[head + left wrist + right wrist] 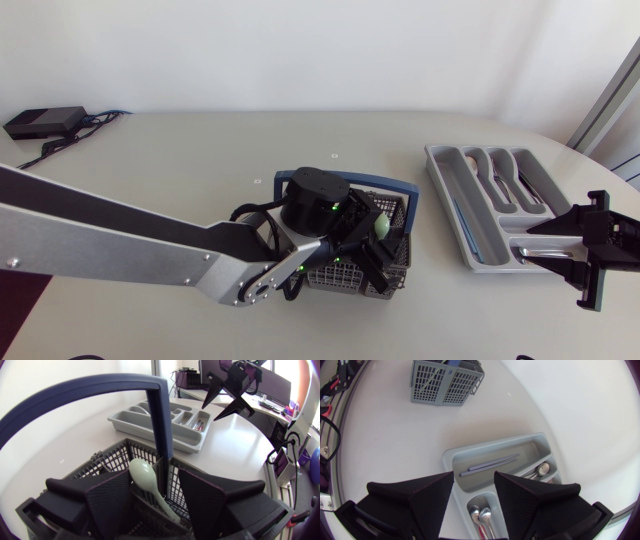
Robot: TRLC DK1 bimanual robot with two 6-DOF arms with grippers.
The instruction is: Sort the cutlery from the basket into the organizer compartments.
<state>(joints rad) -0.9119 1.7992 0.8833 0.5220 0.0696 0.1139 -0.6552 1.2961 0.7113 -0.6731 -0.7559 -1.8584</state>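
My left gripper (374, 241) is down inside the grey mesh basket (398, 193) with the blue handle (161, 420). Its fingers stand open on either side of a pale green spoon (148, 482), which leans upright in the basket (116, 458). I cannot see either finger pressing on the spoon. The grey organizer (447, 190) lies to the right with several pieces of cutlery (502, 180) in its compartments. My right gripper (537, 244) hovers open over the organizer's near end (451, 461), with nothing between its fingers (432, 494). From the left wrist it shows as the right gripper (210, 412) above the organizer (131, 424).
Two long grey pieces (490, 464) lie in the organizer's long side compartment, and spoons (481, 515) lie under my right gripper. A black power brick with cables (45, 122) sits at the back left. The basket (445, 381) stands well apart from the organizer.
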